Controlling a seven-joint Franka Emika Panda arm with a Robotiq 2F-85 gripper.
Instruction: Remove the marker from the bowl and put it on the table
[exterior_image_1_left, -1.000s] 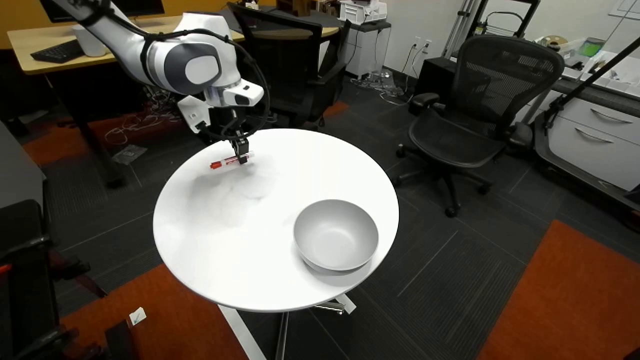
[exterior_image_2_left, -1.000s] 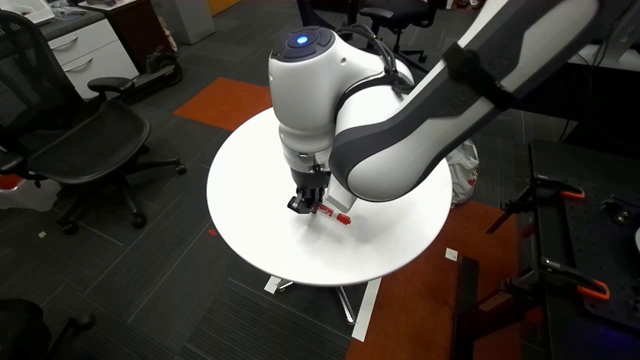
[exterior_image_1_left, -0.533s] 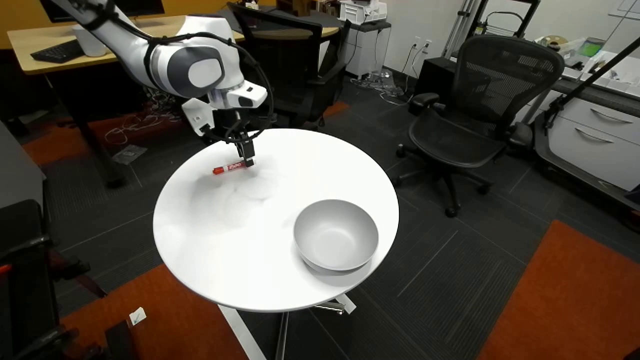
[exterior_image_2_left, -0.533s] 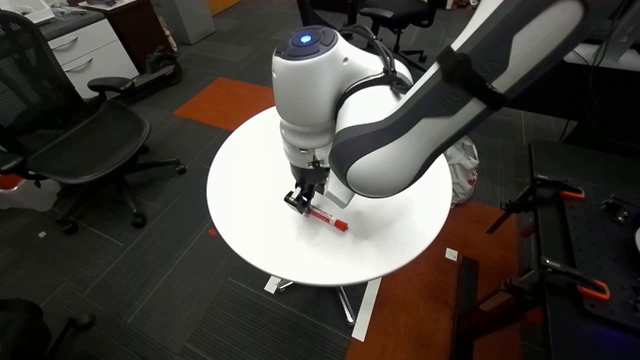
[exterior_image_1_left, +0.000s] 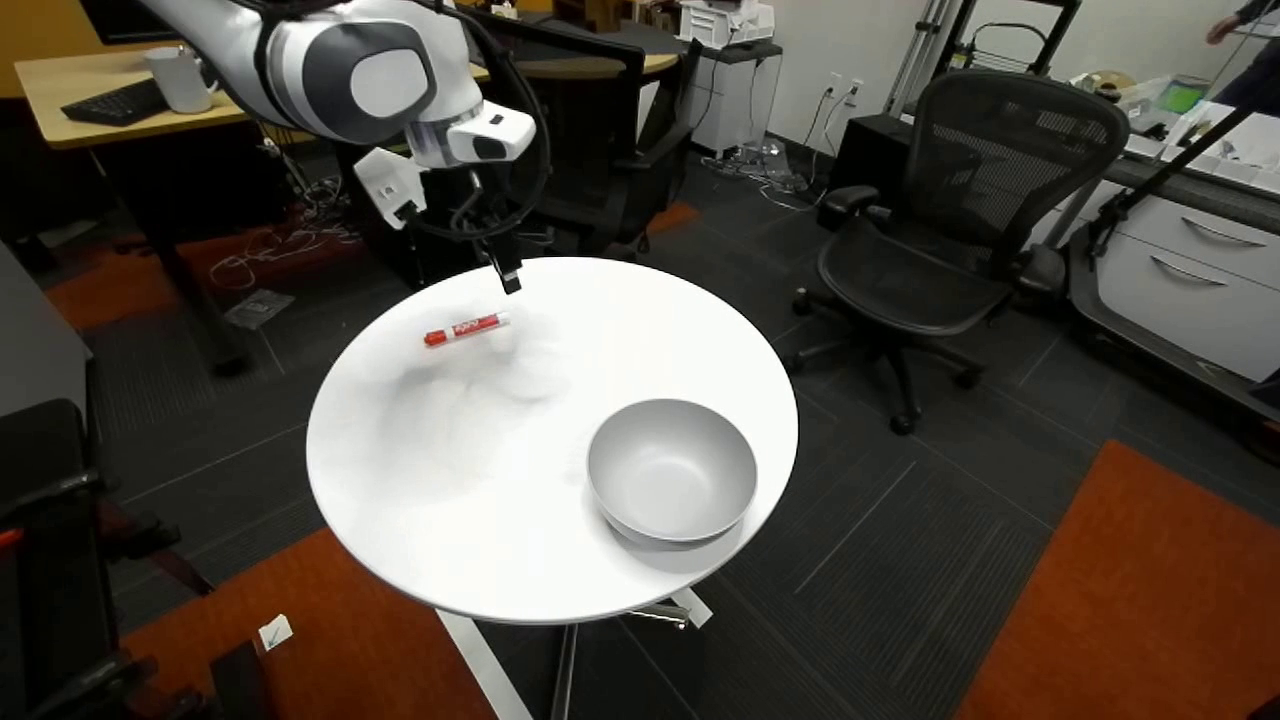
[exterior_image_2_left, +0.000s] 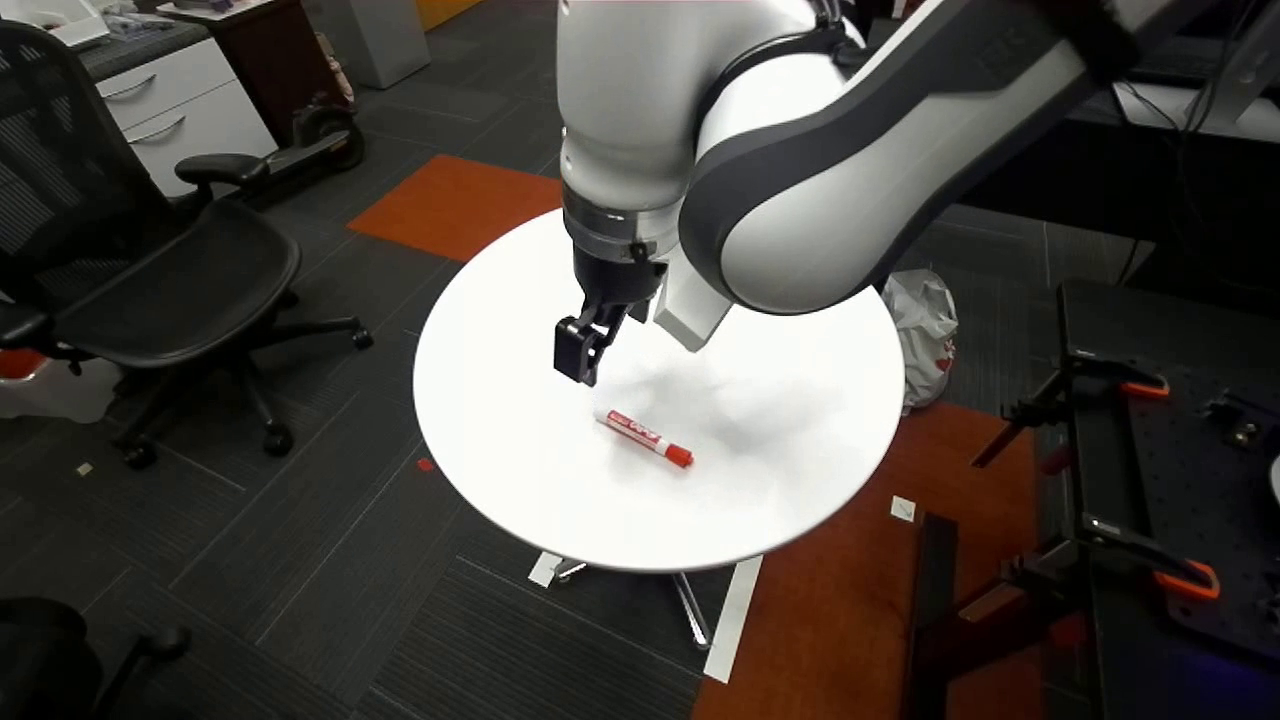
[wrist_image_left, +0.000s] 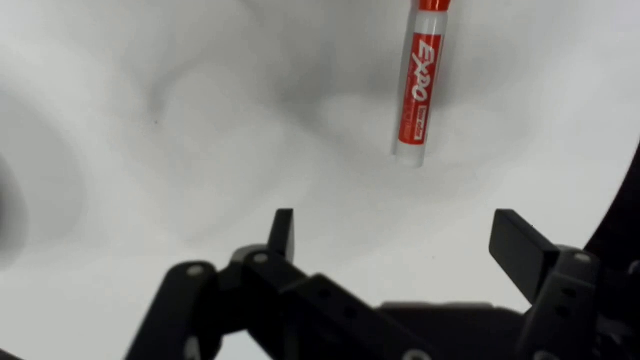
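Observation:
The red and white marker (exterior_image_1_left: 467, 329) lies flat on the white round table (exterior_image_1_left: 450, 520); it also shows as the marker (exterior_image_2_left: 645, 438) and, in the wrist view, as the marker (wrist_image_left: 421, 85) with its red cap at the top edge. My gripper (wrist_image_left: 392, 225) is raised above the tabletop, its fingers spread wide with only air between them. The marker is apart from the jaws, just beyond the fingertips in the wrist view. A grey bowl (exterior_image_1_left: 618, 490) stands across the table near its rim, with nothing visible inside. In an exterior view the arm hides the bowl.
A black mesh chair (exterior_image_1_left: 1000, 200) stands beside the table. Behind the arm is a wooden desk (exterior_image_1_left: 90, 75) with a keyboard and a mug (exterior_image_1_left: 180, 80). A black cart (exterior_image_2_left: 1150, 480) with orange clamps stands close to the table. A hand (exterior_image_1_left: 1222, 28) shows at the far edge.
The gripper lowered the marker to the table, opened and let it go, then rose away from it. The marker now rests alone. The bowl stayed in place. A person's hand has come into view.

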